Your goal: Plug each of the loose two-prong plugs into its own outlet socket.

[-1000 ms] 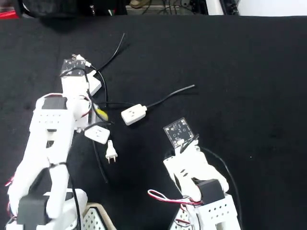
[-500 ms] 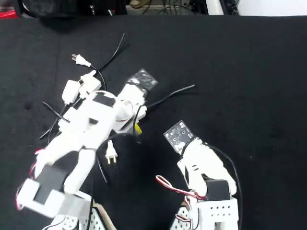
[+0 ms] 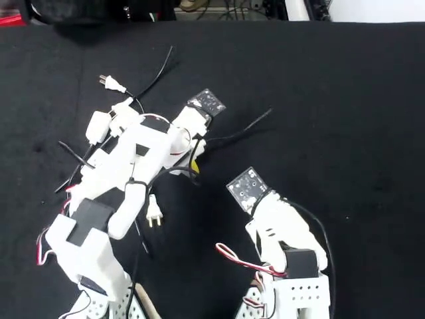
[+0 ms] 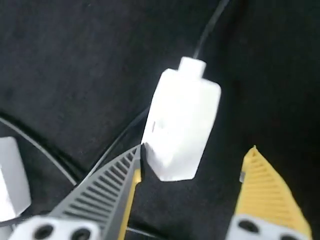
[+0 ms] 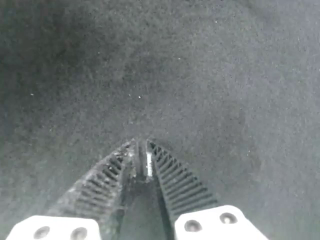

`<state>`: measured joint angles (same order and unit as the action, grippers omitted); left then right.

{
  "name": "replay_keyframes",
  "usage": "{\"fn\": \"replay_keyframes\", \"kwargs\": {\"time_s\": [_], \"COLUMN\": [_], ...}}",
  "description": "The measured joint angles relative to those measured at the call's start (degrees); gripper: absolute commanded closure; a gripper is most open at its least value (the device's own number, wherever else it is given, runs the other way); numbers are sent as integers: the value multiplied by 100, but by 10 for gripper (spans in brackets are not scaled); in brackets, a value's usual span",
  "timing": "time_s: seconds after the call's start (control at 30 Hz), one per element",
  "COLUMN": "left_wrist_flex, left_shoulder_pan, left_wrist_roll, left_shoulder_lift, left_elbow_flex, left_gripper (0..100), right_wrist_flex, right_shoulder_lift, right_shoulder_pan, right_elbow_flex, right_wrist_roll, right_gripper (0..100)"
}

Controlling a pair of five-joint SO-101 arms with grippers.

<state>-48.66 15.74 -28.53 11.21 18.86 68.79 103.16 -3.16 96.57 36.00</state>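
Left end effector [image 4: 196, 150] stands wide open astride the white outlet socket [image 4: 182, 120], holding nothing yet; the socket's long axis runs straight away from it toward the cord [image 4: 212, 25]. Right end effector [image 5: 141, 159], closed and empty, sits farther from that socket.

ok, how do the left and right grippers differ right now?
The left gripper is open, the right gripper shut. A white socket block sits between the left fingers; the right holds nothing over bare black table. The left has one yellow finger; the right's are both grey. Both point down at the table.
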Motion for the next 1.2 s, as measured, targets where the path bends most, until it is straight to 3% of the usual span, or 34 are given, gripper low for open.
{"fn": "replay_keyframes", "kwargs": {"time_s": [0.17, 0.37, 0.77, 0.9, 1.0, 1.2], "left_wrist_flex": [26, 0, -818, -835, -422, 1433], "left_shoulder_pan": [53, 18, 35, 273, 677, 976], "left_wrist_roll": [-9, -9, 316, 431, 457, 914], "left_shoulder_lift": [255, 255, -510, -1284, -1908, -2084], "left_elbow_flex": [-88, -149, 97, 492, 1020, 2013], "left_gripper": [904, 887, 880, 761, 702, 701], "right_wrist_flex": [0, 0, 0, 0, 0, 0], "right_shoulder_lift": [0, 0, 0, 0, 0, 0], "right_shoulder_pan": [0, 0, 0, 0, 0, 281], "right_elbow_flex": [0, 0, 0, 0, 0, 0], "right_wrist_roll": [0, 0, 0, 0, 0, 0], "right_gripper": [973, 973, 974, 975, 976, 976]}}
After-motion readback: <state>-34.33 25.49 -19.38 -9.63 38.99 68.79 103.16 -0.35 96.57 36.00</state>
